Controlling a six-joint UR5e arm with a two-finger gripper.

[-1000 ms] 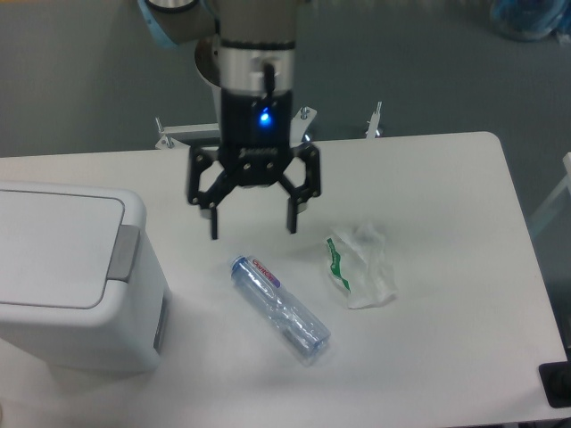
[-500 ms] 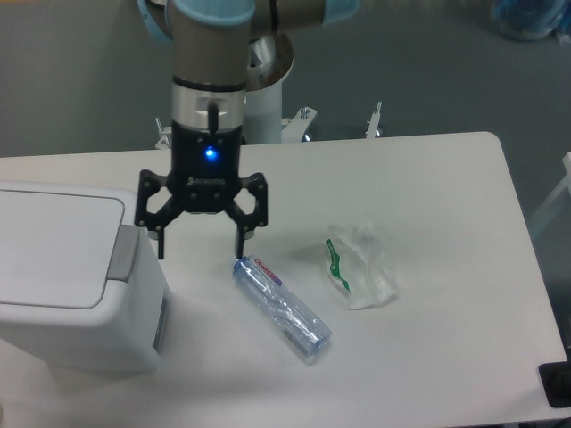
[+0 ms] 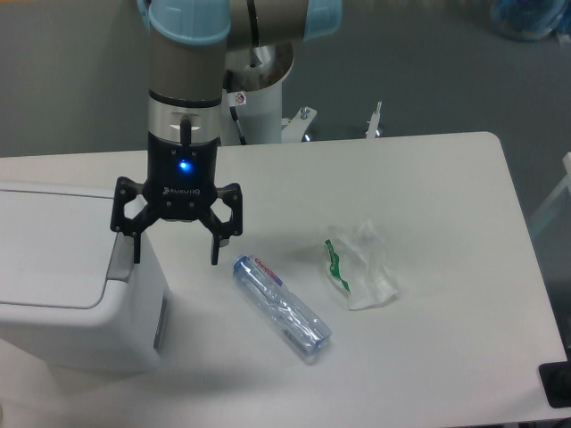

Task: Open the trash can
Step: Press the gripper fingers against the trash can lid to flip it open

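The gripper (image 3: 176, 247) hangs with its two black fingers spread wide and nothing between them, a blue light lit on its body. Its left-hand fingertip in the picture sits just over the right edge of the trash can, by the grey push tab (image 3: 119, 265); the other fingertip hangs over bare table (image 3: 446, 178), close to the capped end of the bottle.

The table is white with rounded corners, its far edge behind the arm and its right edge running down the right of the view. The trash can (image 3: 71, 294), a big boxy white bin with its flat lid shut, fills the left front of the table and runs off the left edge of the picture.

A clear plastic bottle (image 3: 282, 308) with a red-and-blue label lies on its side, slanting from near the gripper down toward the front right. To the right of it, apart from it, lies a crumpled clear plastic wrapper (image 3: 361, 266) with green print. The right half of the table beyond the wrapper is bare white surface. A small dark object (image 3: 555, 385) sits at the front right corner, cut by the frame.
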